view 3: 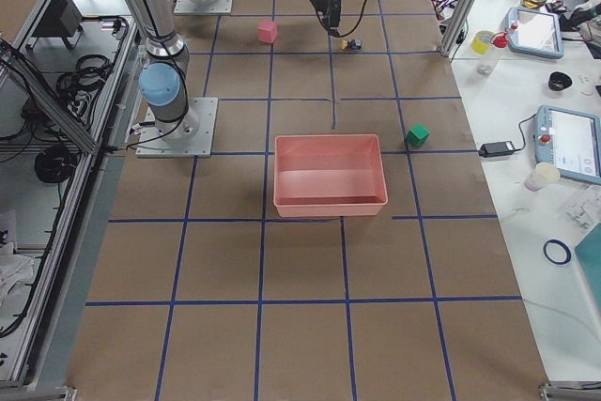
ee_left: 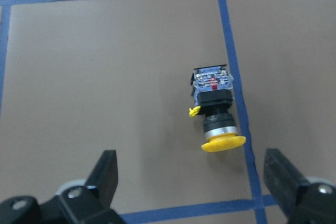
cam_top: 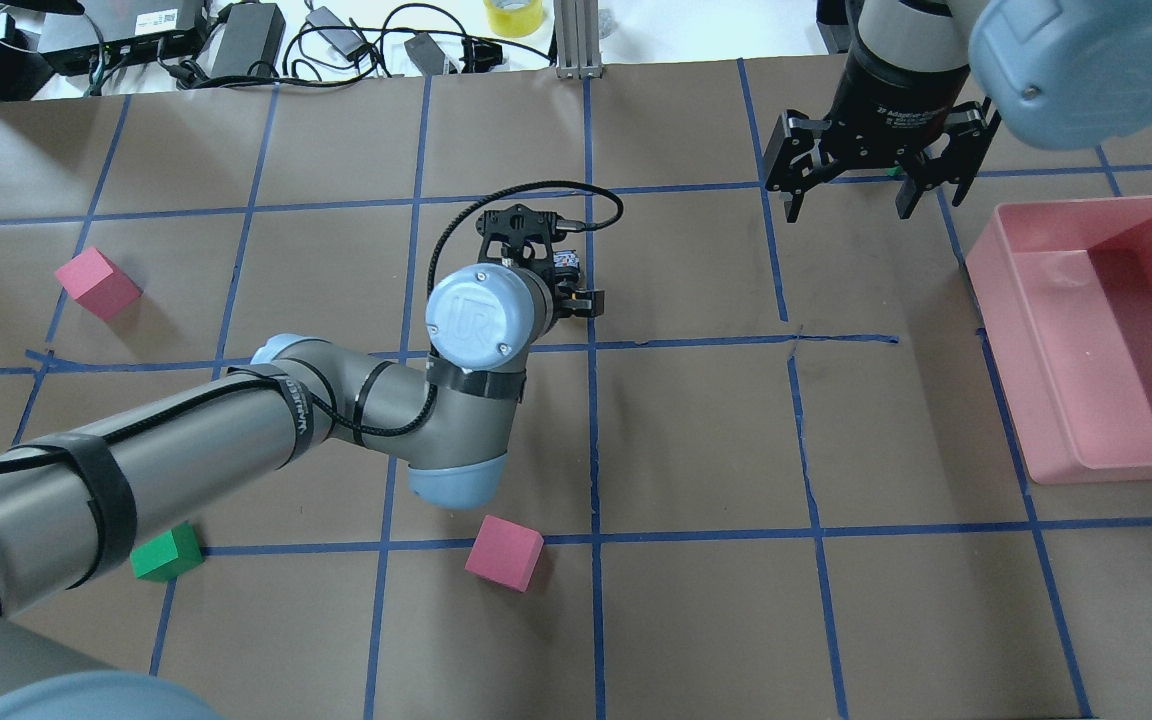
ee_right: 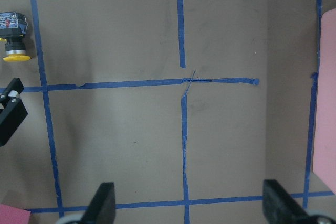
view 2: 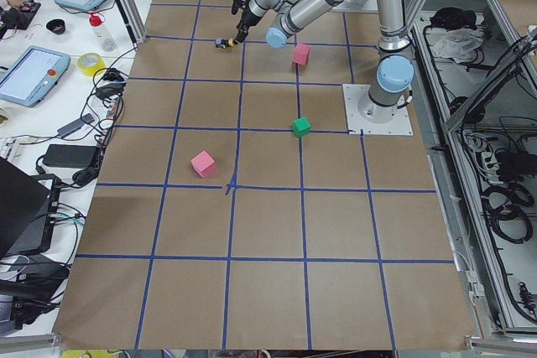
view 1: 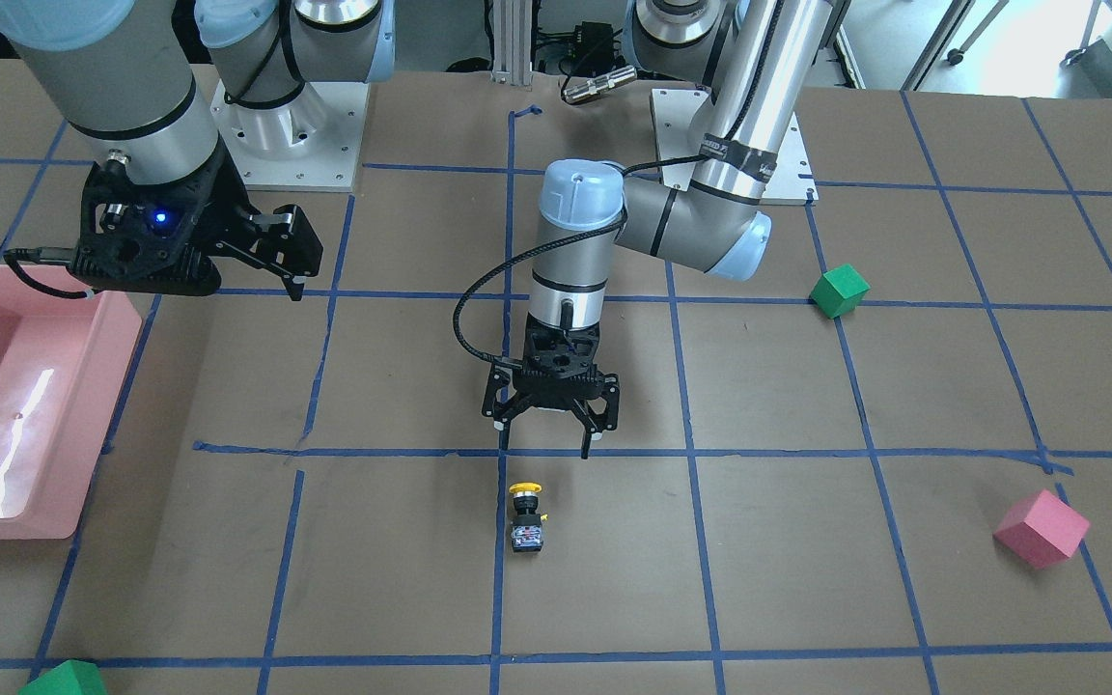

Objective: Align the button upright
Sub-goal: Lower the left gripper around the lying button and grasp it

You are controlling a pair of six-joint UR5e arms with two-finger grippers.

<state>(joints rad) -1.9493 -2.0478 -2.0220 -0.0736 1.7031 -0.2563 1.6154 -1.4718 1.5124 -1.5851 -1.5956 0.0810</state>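
Note:
The button (view 1: pixel 525 518) lies on its side on the brown paper next to a blue tape line, with its yellow cap toward the robot's base and its blocky body pointing away. It also shows in the left wrist view (ee_left: pixel 214 109) and at the upper left of the right wrist view (ee_right: pixel 13 35). My left gripper (view 1: pixel 546 446) is open and empty. It points down and hovers just on the robot's side of the button, apart from it. My right gripper (cam_top: pixel 848 205) is open and empty, raised high near the pink bin.
A pink bin (cam_top: pixel 996 330) stands on the robot's right side. Pink cubes (cam_top: pixel 97 283) (cam_top: pixel 504 552) and a green block (cam_top: pixel 166 552) lie on the robot's left side. Another green block (view 1: pixel 64 681) sits at the far edge near the bin.

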